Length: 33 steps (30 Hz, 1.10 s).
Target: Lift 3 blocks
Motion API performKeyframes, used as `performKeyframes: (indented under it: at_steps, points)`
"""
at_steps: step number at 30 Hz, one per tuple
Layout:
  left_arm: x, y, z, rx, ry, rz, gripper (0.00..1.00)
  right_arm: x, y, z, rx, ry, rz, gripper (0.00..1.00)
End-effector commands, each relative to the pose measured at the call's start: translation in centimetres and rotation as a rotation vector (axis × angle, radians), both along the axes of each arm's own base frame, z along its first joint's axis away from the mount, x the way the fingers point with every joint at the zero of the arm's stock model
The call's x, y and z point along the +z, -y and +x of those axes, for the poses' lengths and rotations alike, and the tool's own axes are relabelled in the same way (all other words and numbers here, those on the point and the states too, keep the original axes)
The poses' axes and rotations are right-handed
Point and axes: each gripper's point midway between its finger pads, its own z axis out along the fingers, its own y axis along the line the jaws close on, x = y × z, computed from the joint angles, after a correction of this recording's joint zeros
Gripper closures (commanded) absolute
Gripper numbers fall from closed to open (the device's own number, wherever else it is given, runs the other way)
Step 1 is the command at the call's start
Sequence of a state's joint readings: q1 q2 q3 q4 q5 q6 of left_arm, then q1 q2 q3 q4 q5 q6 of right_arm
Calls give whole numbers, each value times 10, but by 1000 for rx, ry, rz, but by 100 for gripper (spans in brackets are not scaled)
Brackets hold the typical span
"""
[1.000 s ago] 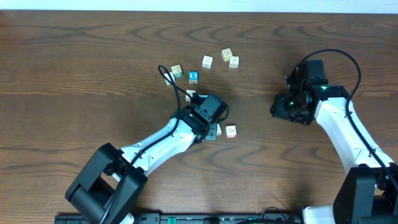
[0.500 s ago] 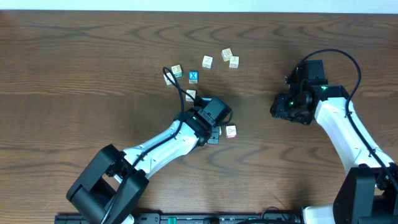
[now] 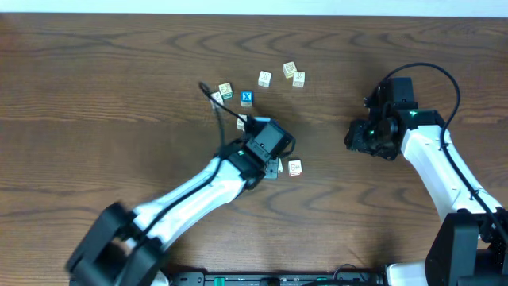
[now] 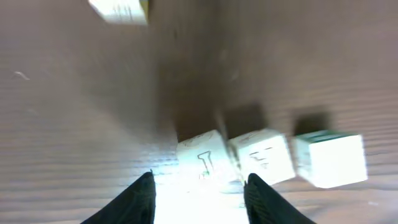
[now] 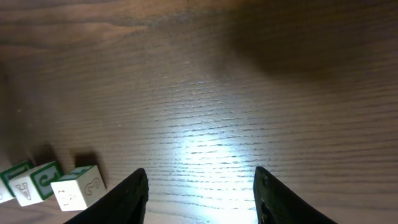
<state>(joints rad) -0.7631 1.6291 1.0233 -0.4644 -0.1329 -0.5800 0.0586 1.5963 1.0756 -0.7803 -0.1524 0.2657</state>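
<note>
Left gripper point(image 4: 202, 194) spread, three blocks point(image 4: 258, 155) in crosswise row ahead, right gripper point(image 5: 199, 200) spread

The overhead view looks straight down from high above on the whole dark brown wood-grain table point(image 3: 95, 63). The left wrist view sits very near that tabletop, blurred, facing three cream-white wooden cubes point(image 4: 258, 155). The right wrist view tilts down on it from slightly farther.
</note>
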Motion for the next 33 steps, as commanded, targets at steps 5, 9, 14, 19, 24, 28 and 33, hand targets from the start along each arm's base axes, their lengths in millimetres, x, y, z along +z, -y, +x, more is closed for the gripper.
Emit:
performKeyframes:
  at_steps: [5,9,14,19,24,28,33]
  points:
    - [76,-30,20,101,248,16,71,-21,1,-21,9,-61,1,90]
    - [73,-48,21,138,245,76,93,-23,-12,-28,28,-85,78,99]
    - [56,-70,22,197,205,110,93,-31,-22,-40,58,-117,94,99]
    - [27,-95,12,257,125,128,93,-41,-39,-51,116,-126,91,99]
    - [-5,-98,-4,199,35,99,93,-48,-59,-56,235,-93,80,99]
    - [-21,-91,-4,189,14,-6,92,-46,-74,-50,280,-48,88,99]
    - [-28,-77,-4,128,-7,-102,93,-44,-92,-42,311,2,103,99]
